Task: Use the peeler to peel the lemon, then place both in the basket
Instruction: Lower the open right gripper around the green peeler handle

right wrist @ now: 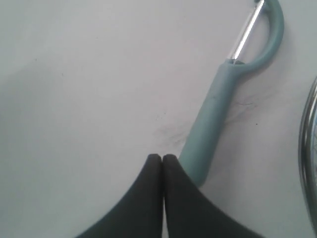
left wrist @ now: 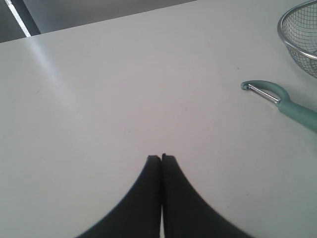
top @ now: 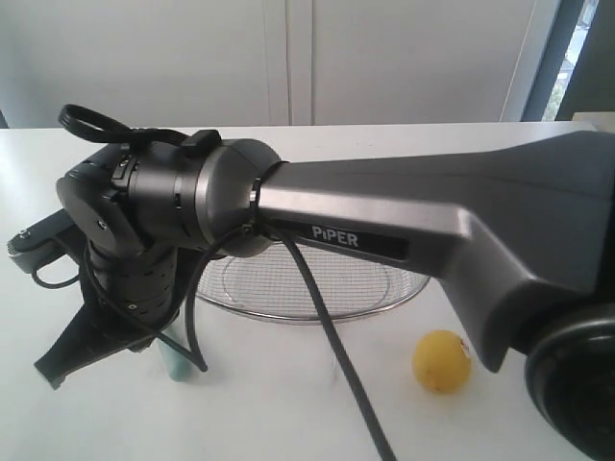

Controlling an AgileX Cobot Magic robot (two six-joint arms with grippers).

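Peeler [left wrist: 284,103] lies on bare table [left wrist: 124,99] beside basket [left wrist: 302,34].

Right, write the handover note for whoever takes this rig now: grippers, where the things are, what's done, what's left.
Left gripper: shut, empty, over the table.
Right gripper: shut, empty, by the handle end of the peeler.
Peeler: lying flat on the table beside the basket.
Lemon: on the table outside the basket, skin looks whole.
Done: nothing yet.
Left: grip peeler, peel lemon, put both in the basket.
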